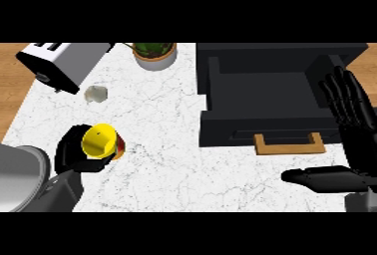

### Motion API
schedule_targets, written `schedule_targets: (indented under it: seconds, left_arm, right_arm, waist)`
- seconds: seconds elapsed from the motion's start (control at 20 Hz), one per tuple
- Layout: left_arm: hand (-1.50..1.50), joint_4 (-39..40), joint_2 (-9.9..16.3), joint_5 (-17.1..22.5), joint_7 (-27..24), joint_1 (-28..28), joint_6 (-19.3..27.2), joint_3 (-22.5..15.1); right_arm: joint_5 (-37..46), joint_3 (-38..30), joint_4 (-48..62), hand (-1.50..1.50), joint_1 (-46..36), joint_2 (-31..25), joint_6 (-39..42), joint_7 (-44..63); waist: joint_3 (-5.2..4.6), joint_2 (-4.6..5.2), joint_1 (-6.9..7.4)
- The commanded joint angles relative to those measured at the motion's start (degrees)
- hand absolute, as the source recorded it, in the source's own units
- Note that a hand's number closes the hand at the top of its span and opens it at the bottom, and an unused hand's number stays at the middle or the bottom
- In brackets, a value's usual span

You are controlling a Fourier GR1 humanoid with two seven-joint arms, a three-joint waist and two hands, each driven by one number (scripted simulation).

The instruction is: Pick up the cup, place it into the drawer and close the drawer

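Yellow cup (98, 141) in left hand (74, 152)

The white marble-look counter top (162, 129) is smooth with fine grey veins; brown wood-grain flooring (11, 107) shows at the frame's left edge. The open black drawer (258, 132) looks matt, with a tan wooden handle (289, 144). At upper left, the silver toaster (63, 62) has a brushed-metal sheen. The glossy yellow plastic-looking cup (99, 141) sits in the matt black left hand (74, 154).

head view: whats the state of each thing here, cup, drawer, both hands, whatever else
cup: yellow, tilted, off to the drawer's left, held by the left hand
drawer: pulled open, nothing inside
left hand: curled round the cup
right hand: open, fingers straight, beside the drawer
toaster: lying at an angle
plant pot: upright
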Motion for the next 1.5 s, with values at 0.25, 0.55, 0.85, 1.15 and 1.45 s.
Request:
schedule_targets:
  seconds: [0.25, 0.55, 0.85, 1.15, 1.45]
  left_arm:
    - [1.50, -3.9, -4.6, -1.2, -13.3, 2.7, -1.3, -1.6]
    - [1.50, -11.0, -3.6, 1.0, -6.9, -2.6, -2.1, -1.8]
    - [1.50, -19.8, -5.5, 0.2, -0.4, -4.4, -1.8, -6.6]
    - [1.50, -33.0, -10.4, -1.0, 12.4, -10.6, 10.9, -11.0]
    - [1.50, -44.0, -13.1, -1.7, 24.5, -12.7, 15.4, -16.0]
  right_arm:
    - [2.2, 1.0, 1.6, -1.50, 3.2, 1.0, 0.0, -5.0]
    - [0.4, -0.7, -1.4, -1.50, 3.5, 0.1, 0.0, -1.3]
    - [-2.5, -3.2, -1.5, -1.50, 2.7, -1.0, 0.8, 0.0]
    - [-2.8, -4.8, 0.0, -1.50, 3.2, -2.1, 1.7, -1.9]
    - [-1.8, -4.1, 0.6, -1.50, 1.2, -1.7, 0.6, 0.2]
  waist:
    - [0.10, -0.17, 0.29]
    - [0.22, -0.70, 0.96]
    - [0.28, -0.94, 1.48]
    - [0.32, -1.05, 1.74]
    - [0.26, -0.77, 1.59]
